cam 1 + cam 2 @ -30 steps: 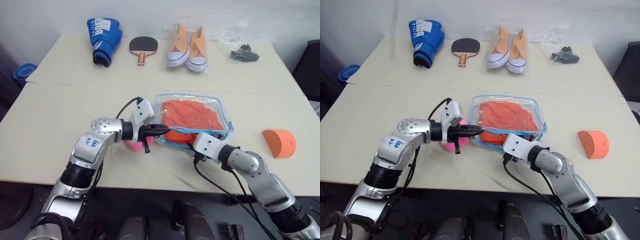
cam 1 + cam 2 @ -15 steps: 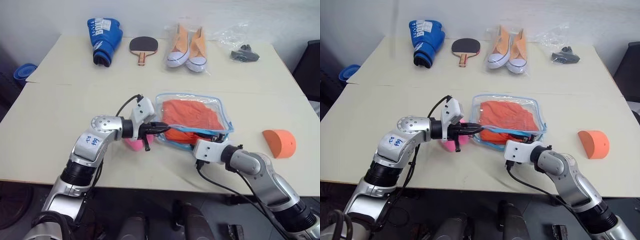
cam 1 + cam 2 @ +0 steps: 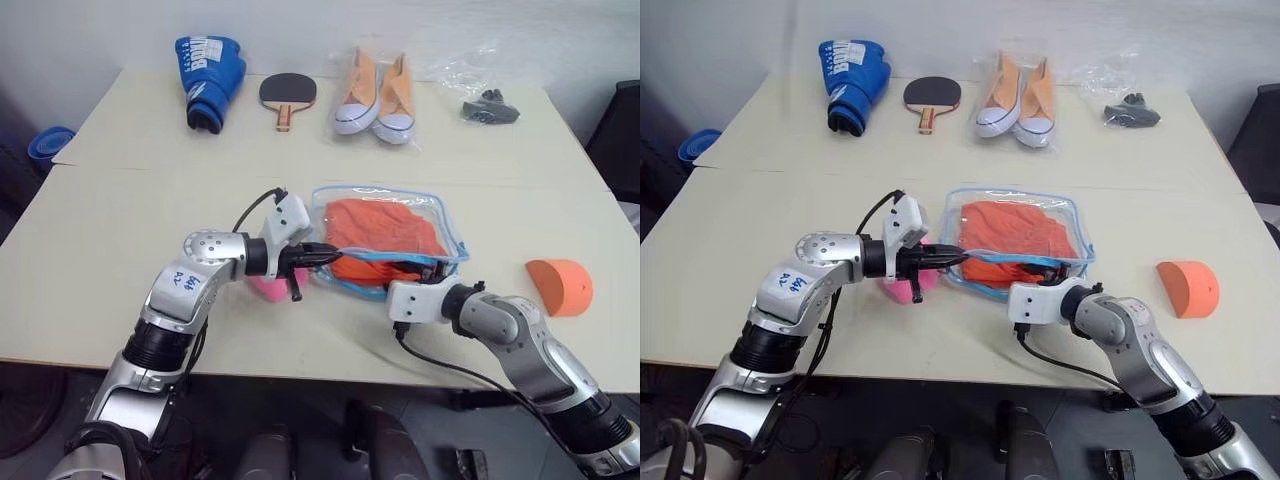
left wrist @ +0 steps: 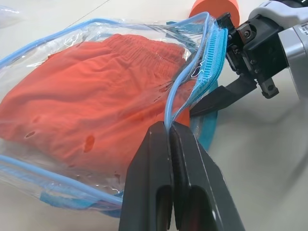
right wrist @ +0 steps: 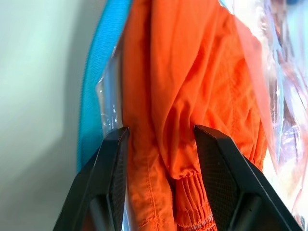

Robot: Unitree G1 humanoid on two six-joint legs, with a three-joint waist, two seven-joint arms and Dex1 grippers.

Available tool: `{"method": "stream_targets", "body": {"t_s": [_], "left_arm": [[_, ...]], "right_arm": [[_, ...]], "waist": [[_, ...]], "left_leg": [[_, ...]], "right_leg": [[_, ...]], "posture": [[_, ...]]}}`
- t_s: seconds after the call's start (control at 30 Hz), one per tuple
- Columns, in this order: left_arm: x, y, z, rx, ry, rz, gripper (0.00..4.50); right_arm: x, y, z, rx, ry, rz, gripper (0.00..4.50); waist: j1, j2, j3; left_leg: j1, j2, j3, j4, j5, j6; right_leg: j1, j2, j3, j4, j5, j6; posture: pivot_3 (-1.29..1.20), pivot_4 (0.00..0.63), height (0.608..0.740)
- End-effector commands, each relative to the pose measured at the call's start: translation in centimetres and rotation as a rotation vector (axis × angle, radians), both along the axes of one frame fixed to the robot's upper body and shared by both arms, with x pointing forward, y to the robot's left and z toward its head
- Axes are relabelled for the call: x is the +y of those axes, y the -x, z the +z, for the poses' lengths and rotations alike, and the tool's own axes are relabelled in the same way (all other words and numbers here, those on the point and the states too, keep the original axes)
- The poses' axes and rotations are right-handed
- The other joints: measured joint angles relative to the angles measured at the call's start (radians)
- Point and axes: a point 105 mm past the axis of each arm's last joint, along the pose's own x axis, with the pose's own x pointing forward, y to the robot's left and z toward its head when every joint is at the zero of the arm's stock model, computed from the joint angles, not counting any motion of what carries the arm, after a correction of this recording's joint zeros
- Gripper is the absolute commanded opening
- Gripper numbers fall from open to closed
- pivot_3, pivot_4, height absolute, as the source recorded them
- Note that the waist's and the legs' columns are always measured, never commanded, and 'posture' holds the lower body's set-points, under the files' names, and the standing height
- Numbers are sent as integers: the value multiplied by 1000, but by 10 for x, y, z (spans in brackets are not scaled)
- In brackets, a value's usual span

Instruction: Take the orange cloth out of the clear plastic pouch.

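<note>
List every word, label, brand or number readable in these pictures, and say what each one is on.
Blue boxing glove: white block lettering, too small and foreshortened to read for certain.
Left arm sticker: blue handwritten marks, not legible.
Table tennis paddle, sneakers, clear plastic pouch, orange cloth: no text visible.

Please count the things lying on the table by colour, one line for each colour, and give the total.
Orange: 3 - the orange cloth, the sneakers, the orange half-round object
Blue: 1 - the boxing glove
Clear: 2 - the clear plastic pouch, the bag of black items
Black: 1 - the paddle
Pink: 1 - a pink object
Total: 8
</note>
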Motion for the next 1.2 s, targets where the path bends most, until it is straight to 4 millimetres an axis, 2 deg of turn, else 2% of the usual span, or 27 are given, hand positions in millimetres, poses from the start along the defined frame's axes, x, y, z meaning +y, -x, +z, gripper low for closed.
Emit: {"method": "stream_targets", "body": {"t_s": [0.03, 0.3, 0.53, 0.63, 0.77, 0.83, 0.93, 1.2], "left_arm": [[1, -2, 13, -51, 23, 3, 0], [-2, -3, 15, -56, 32, -2, 0], [-5, -4, 16, -55, 42, -7, 0], [-5, -5, 16, -56, 44, -7, 0], [-5, -6, 17, -57, 47, -3, 0], [-5, -6, 17, -56, 47, -1, 0], [-5, -7, 16, -55, 48, 0, 0], [-6, -7, 16, -56, 50, -4, 0]], "right_arm": [[-6, 4, 3, -2, 38, 8, 2189], [-5, -2, -2, 13, 69, 9, 2189], [16, -18, -8, -7, 112, 37, 2189], [29, -25, -4, -40, 34, 24, 2189], [58, -11, 6, -12, -196, 84, 2189], [62, -8, 9, -25, -222, 94, 2189], [58, -14, 9, -27, -241, 62, 2189], [21, -37, -11, -65, -46, -116, 2189]], "waist": [[0, 0, 0], [-1, 0, 0], [-7, -1, 0], [-15, -1, -1], [-23, -1, 0], [-24, -1, 0], [-22, -1, 0], [-22, -1, 0]], "left_leg": [[0, 0, 0, 0, 0, 0], [0, 0, 0, 0, 0, 0], [1, 0, 0, 0, 0, -1], [1, 1, 0, 0, 1, -2], [1, 1, 0, -1, 1, -2], [1, 1, -1, -1, 1, -3], [1, 0, -1, 0, 1, -3], [1, 0, -1, -1, 1, -3]], "right_leg": [[0, 0, 0, 0, 0, 0], [0, 0, 0, 0, 0, 0], [0, 0, 0, 0, 0, 0], [1, 0, 0, 1, 0, 0], [0, 0, 0, 1, 0, -1], [0, 0, 0, 1, 0, -1], [0, 0, 0, 1, 0, -1], [0, -1, 0, 1, 0, -1]], "posture": [[0, 150, 740], [0, 150, 740], [0, 150, 740], [0, 150, 740], [0, 150, 740], [0, 150, 740], [0, 150, 740], [0, 150, 740]]}}
